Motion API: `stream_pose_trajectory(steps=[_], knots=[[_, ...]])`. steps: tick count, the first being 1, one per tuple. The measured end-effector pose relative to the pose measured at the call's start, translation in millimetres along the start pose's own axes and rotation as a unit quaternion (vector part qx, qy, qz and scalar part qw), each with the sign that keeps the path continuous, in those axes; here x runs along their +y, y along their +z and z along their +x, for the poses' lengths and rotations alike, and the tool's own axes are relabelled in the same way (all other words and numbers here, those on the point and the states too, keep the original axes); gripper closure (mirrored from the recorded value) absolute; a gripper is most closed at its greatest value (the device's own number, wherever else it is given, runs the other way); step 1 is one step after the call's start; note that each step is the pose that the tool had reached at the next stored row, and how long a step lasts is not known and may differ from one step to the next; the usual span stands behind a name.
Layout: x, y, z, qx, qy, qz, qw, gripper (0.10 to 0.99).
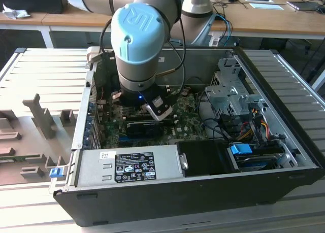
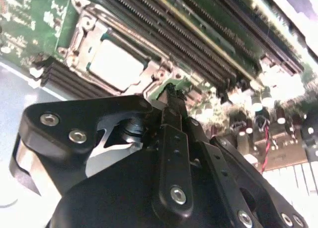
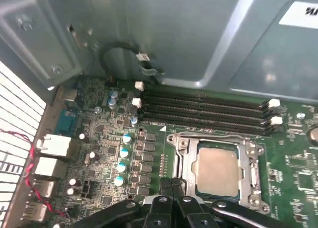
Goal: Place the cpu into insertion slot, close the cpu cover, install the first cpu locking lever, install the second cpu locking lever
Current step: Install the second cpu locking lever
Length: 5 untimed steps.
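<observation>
Black gripper [image 3: 173,184] linkage is sitting nearest the lens in both wrist views, its fingers [image 2: 171,101] pressed together with nothing between them, tips just beside the socket rim. Beyond the tips, the green motherboard [image 3: 293,168] is spreading out. Directly ahead of the tips, the cpu cover [image 3: 251,174] is lying flat over the insertion slot [image 3: 180,161], framing the cpu [image 3: 217,167] seated inside.
</observation>
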State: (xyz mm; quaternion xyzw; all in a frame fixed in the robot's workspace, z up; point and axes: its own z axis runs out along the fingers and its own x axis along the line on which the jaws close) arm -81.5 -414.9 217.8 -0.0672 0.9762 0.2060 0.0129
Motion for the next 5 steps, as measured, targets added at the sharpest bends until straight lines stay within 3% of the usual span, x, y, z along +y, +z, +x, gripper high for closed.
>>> stream_pose_trajectory(steps=[2,5], knots=[[3.7,-7.8,-0.4,-0.0001,0.0,0.0,1.0,0.98],[4.4,-9.2,-0.6,-0.0002,0.0,-0.0002,1.0,0.98]])
